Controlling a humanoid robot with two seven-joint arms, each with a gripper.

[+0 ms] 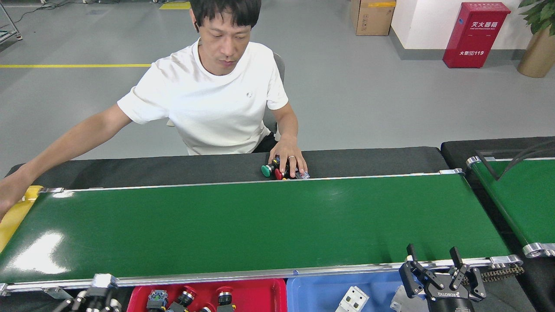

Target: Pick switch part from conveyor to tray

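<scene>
The conveyor (260, 225) is a long glossy dark-green belt with silver rails, and no switch part lies on it. Several switch parts (187, 298) with red and black heads lie in the red tray (269, 294) at the bottom edge. A person's hand (289, 159) rests on a cluster of green and red switch parts (272, 170) on the black table behind the belt. My right gripper (432, 260) stands open at the belt's near right rail, nothing between its fingers. Only a silver and black bit of my left gripper (93, 297) shows at the bottom left.
A blue tray (312, 290) right of the red one holds a white breaker (353, 300) and a grey part. A smaller green belt (520, 199) lies at the right. A yellow bin (13, 212) sits at the belt's left end, under the person's other hand (6, 195).
</scene>
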